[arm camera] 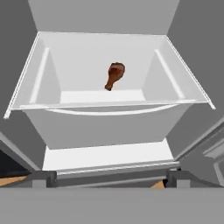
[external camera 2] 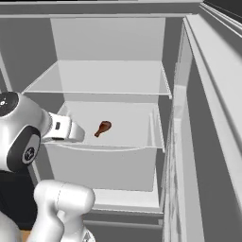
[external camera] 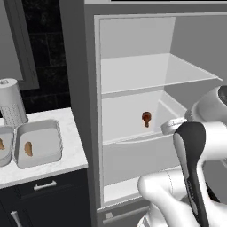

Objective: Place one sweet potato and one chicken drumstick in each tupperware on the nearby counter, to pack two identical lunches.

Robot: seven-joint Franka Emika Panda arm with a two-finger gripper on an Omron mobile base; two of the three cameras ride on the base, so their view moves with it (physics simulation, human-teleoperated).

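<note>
A: A dark-tiled kitchen is seen, with an open fridge (external camera: 155, 111) beside a white counter (external camera: 71, 146). What is stored in the fridge?

B: One drumstick (external camera: 146, 118) is seen in the clear drawer (external camera 2: 113, 142) under the glass shelf (external camera 2: 99, 80). In the hand view the drumstick (arm camera: 114, 75) is seen toward the back of the drawer (arm camera: 109, 122), meat end up, bone end pointed down and left. Nothing else is seen in the drawer.

A: And the gripper (arm camera: 109, 179)?

B: Its two fingers are spread as wide as they go, and nothing is held between them. It is kept in front of the drawer, well apart from the drumstick, which is framed between the fingertips (arm camera: 43, 178) and above them.

A: What is found on the counter?

B: Two grey tubs are set side by side. In the nearer tub (external camera: 39, 142) a tan sweet potato (external camera: 28, 148) is laid. The other tub (external camera: 4, 146) is cut off by the frame edge, and a small tan piece (external camera: 1, 144) is seen in it; what it is cannot be told. A paper towel roll (external camera: 10, 103) is stood behind them.
</note>
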